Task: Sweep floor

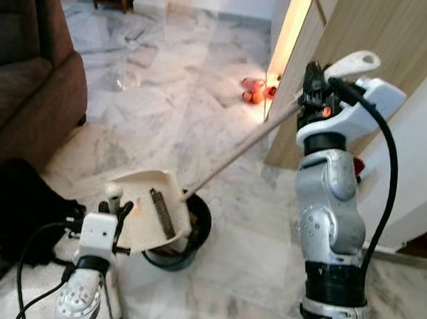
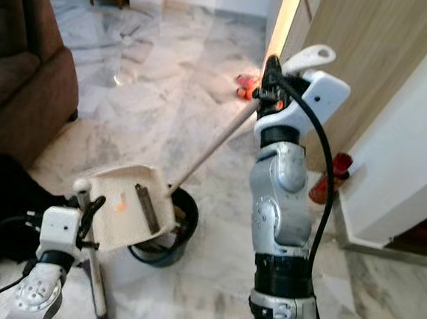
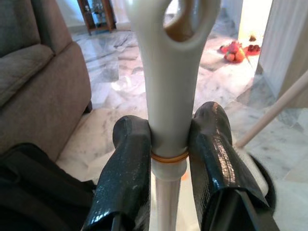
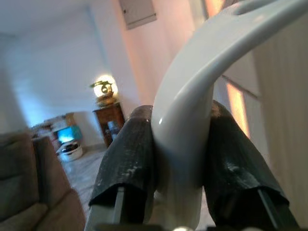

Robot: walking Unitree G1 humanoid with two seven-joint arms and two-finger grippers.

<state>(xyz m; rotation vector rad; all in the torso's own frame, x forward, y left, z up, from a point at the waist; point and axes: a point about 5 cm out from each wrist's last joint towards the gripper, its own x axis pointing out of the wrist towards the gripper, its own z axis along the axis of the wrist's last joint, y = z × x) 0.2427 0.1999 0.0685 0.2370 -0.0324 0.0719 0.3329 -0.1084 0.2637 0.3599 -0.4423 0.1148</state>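
Sofa [image 1: 27,78]: brown, at the far left, standing on the marble floor [image 1: 169,67].
Bag [image 1: 10,210]: black, lying on the floor in front of the sofa, just beside the left arm.
Left hand [image 3: 166,154]: low at the left; its two black fingers [image 3: 126,168] are closed tight on the pale handle of the broom, with an orange band around the handle between them.
Dustpan [image 1: 150,210]: cream, raised and tilted with its handle end over the bucket; a dark strip runs along its inner edge and a small orange mark shows on the inner face. What else lies in it cannot be made out.
Bucket [image 1: 193,235]: dark, round, on the floor under and just right of the dustpan; its inside is shadowed, contents not readable.
Dustpan handle: long pale stick slanting from the bucket area up to the right hand; its white looped grip [image 1: 352,65] sticks out above that hand.
Right hand [image 4: 180,154]: held high at the right, fingers clamped on the white dustpan grip.
Toys [image 1: 252,90]: small red and orange items on the floor by the lit doorway.
Wooden panel [image 1: 371,39]: tan, upright behind the right arm.
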